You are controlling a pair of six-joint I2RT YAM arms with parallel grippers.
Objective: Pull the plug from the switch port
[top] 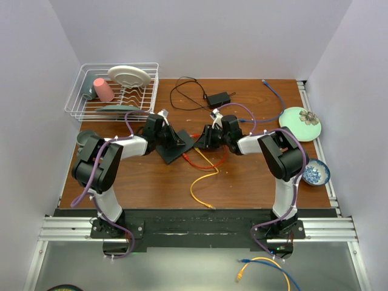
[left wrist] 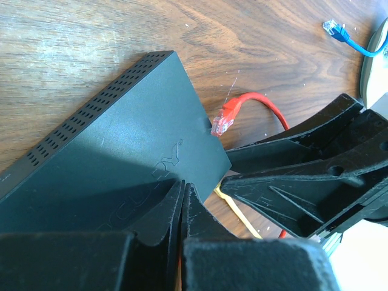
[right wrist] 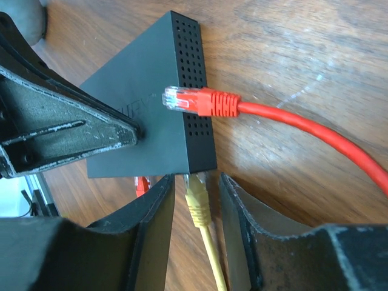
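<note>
Wooden surface (top: 242, 182) fills the top view, with a wire rack (top: 115, 65) off at the far left corner. Dead centre between my two arms lies the switch (top: 174, 151), flat and black, turned corner-on to me.

My left tool (left wrist: 182, 189) is on it. Fingers together, only a hairline between them, tips down on the switch's top face near the printed logo. From the right wrist, that tool comes in from the left and touches the top face. It's pressing on top, not clamped round an edge, as far as I can tell.

My right tool (right wrist: 197, 179) comes at the opposite side, fingers (right wrist: 154, 224) apart, at the narrow edge by the near corner. Between them, there it is: the yellow plug (right wrist: 197, 203), nose at that edge of the switch. A sliver of gap shows on each side of it, so I'm straddling it, not gripping. The socket itself I can't see from here.

Its yellow cable (top: 203, 179) runs back between my fingers and loops across the surface toward the near edge. The red cable (right wrist: 303, 124) sweeps in from the right. Its red plug (right wrist: 189, 100) is out in the open, clear tip showing, just beside the switch's vented side and just beyond my right fingertips.

One more bit of red peeks out at the switch's edge, left of the yellow plug. Too little shows to say what it is.
</note>
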